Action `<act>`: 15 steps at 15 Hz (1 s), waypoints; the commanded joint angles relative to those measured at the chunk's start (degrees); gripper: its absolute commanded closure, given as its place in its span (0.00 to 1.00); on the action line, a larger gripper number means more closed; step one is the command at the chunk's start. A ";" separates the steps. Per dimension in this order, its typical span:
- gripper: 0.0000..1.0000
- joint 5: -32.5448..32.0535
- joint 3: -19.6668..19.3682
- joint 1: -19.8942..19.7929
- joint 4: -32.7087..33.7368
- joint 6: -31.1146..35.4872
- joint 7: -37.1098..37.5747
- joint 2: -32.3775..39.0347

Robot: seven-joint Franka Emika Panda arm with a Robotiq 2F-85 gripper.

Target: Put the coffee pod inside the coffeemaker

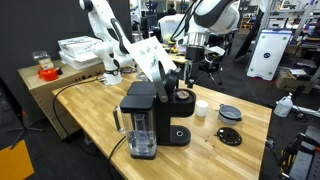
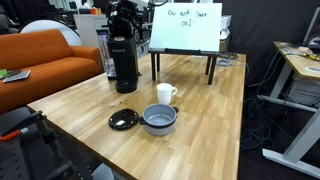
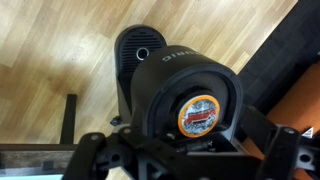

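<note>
The black coffeemaker (image 1: 150,118) stands on the wooden table and shows in both exterior views (image 2: 124,62). In the wrist view I look down at a slant on its round part (image 3: 160,75). The coffee pod (image 3: 200,113), seen from above as a foil top with an orange rim, sits in the round opening of that part. My gripper (image 1: 190,68) hangs right above the round part. In the wrist view its dark fingers (image 3: 190,145) stand apart at the bottom left and right, and nothing is held between them.
A white cup (image 2: 165,94) stands right of the machine, with a grey bowl (image 2: 159,121) and a flat black disc (image 2: 123,120) nearer the table's edge. A whiteboard sign (image 2: 185,27) stands at the back. A spray bottle (image 1: 284,104) stands beyond the table.
</note>
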 commanded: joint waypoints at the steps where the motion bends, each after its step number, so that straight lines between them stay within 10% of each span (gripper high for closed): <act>1: 0.00 -0.34 -1.18 -0.08 -7.63 3.45 5.89 -6.20; 15: 0.00 17.04 -4.49 2.04 -41.92 17.02 17.50 -30.80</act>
